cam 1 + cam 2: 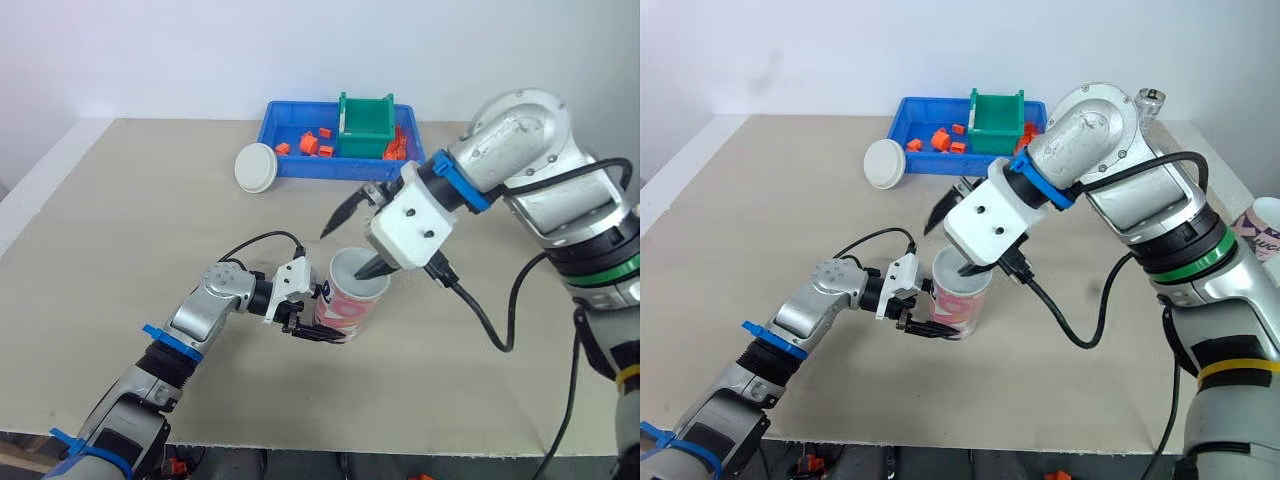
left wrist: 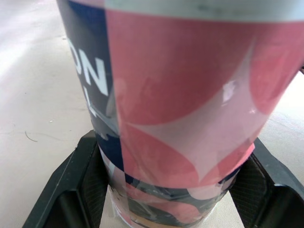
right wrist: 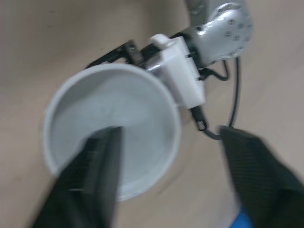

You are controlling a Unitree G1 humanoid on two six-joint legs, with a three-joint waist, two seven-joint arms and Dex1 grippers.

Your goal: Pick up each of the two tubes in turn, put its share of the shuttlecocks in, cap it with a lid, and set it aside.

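Observation:
A pink, white and navy tube (image 1: 349,303) stands upright on the table, its mouth uncovered. My left gripper (image 1: 316,326) is shut on the tube near its base; in the left wrist view its black fingers (image 2: 71,190) press both sides of the tube (image 2: 180,104). My right gripper (image 1: 352,240) hangs open over the tube's mouth. One finger dips inside the rim (image 3: 99,161) and the other stays outside. The tube's inside (image 3: 118,118) looks pale and I cannot tell what it holds. A white lid (image 1: 256,166) leans against the blue tray.
A blue tray (image 1: 284,124) at the back holds orange pieces and a green box (image 1: 366,124). A second tube (image 1: 1262,228) stands at the table's right edge. The right arm's black cable (image 1: 490,325) loops over the table beside the held tube.

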